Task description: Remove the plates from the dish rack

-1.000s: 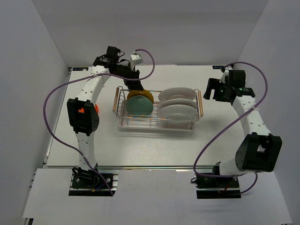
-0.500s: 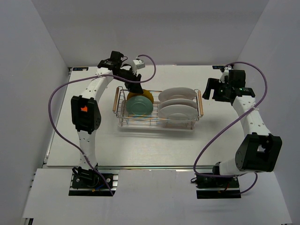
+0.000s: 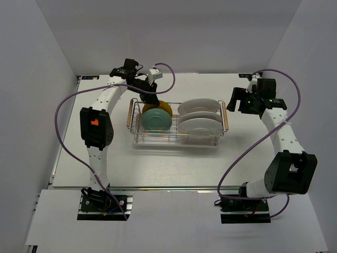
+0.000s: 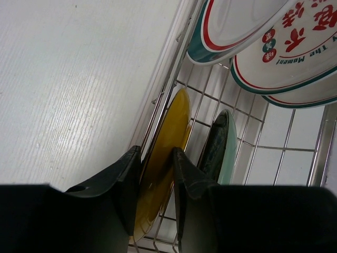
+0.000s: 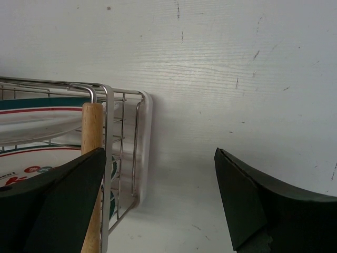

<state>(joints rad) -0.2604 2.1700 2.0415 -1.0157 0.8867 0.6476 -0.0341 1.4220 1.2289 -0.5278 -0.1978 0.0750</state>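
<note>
The chrome wire dish rack stands mid-table. In its left half a yellow plate and a teal plate stand on edge; in its right half stand three white plates. My left gripper is at the rack's back left, shut on the yellow plate's top rim, one finger on each face. The teal plate stands just beside it. My right gripper is open and empty beside the rack's right wooden handle. A bit of an orange-red plate shows through the gap in my left arm.
The white plates have green and red rim rings and red print. White table lies in front of the rack and on both sides. Purple cables loop from both arms. Grey walls close in the table.
My left gripper has moved down onto the yellow plate's rim. The right arm has not moved.
</note>
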